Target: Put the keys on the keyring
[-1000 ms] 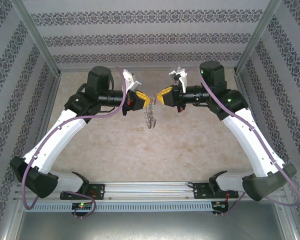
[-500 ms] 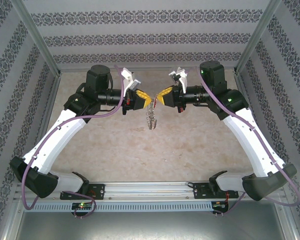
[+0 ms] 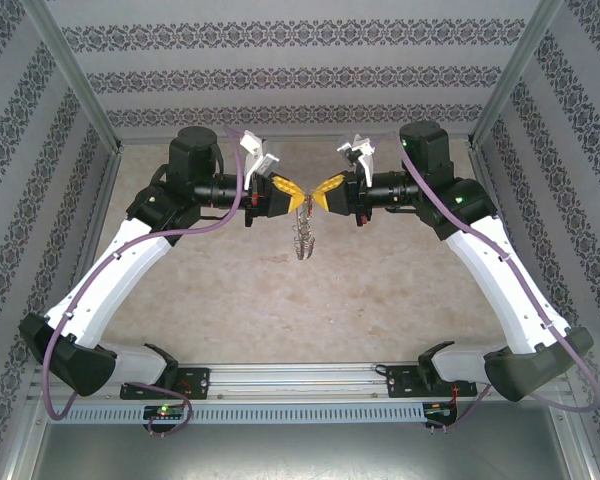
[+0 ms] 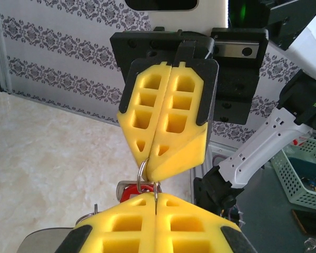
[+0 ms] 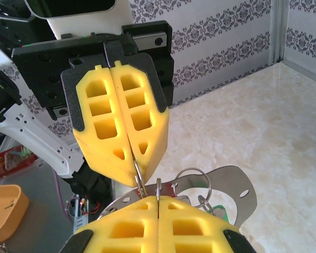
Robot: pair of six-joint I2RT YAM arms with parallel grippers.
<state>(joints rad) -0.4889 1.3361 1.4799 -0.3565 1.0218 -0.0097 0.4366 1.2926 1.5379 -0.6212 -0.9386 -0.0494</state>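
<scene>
Above the keyring [image 3: 302, 240], both arms met tip to tip over the middle of the desk [image 3: 230, 300], the left gripper [image 3: 300, 198] reaching in from one side and the right gripper [image 3: 316, 198] from the other. On my overhead feed the keyring hung straight down beneath that meeting point, a narrow silvery bunch lifted clear of the desk.

On the left wrist feed I saw the left gripper [image 4: 156, 199] with its yellow fingers pressed flat together. The right gripper [image 4: 150, 169] faced it, fingers likewise closed. A small silver ring [image 4: 140, 176] bridged the two tips, one side pinched in each pair as far as I could judge. The key [image 4: 127, 190] sat just behind that ring, against the left fingers, its red tag mostly hidden by them and too little exposed for me to read.

On the right wrist feed the keyring [image 5: 237, 185] showed as a grey loop curving away just behind the right gripper [image 5: 158, 203], with loose silvery rings [image 5: 192, 174] standing up off its rim. A green tag [image 5: 217, 210] peeked out under the loop. The left gripper [image 5: 135, 176] reached in level from the side, its tip nipping the thin ring wire.
</scene>
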